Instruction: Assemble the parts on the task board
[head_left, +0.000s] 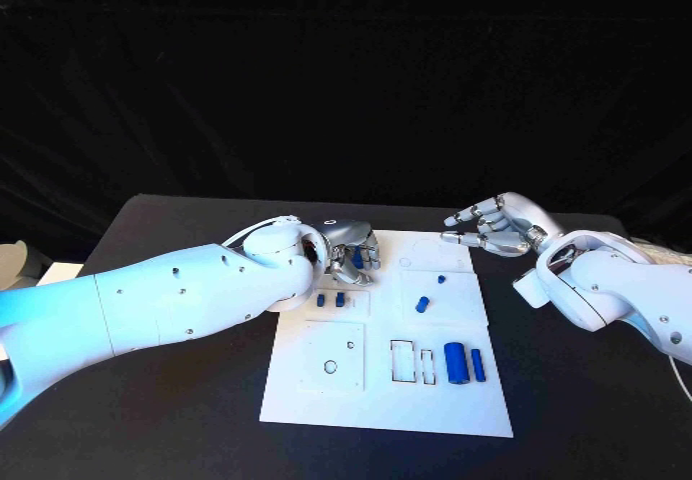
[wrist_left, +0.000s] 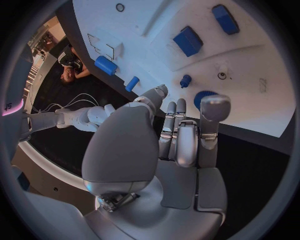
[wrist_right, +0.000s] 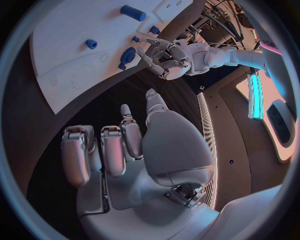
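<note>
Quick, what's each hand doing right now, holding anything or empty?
Left hand: open, over the far left corner of the white task board, holding nothing.
Right hand: open, off the board's far right corner, fingers curled, empty.

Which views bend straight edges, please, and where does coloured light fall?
Both wrist views bend the task board edges into curves; the head view keeps them straight. In the head view, bluish light tints the left arm; the right wrist view shows a cyan glow beside the left hand.
</note>
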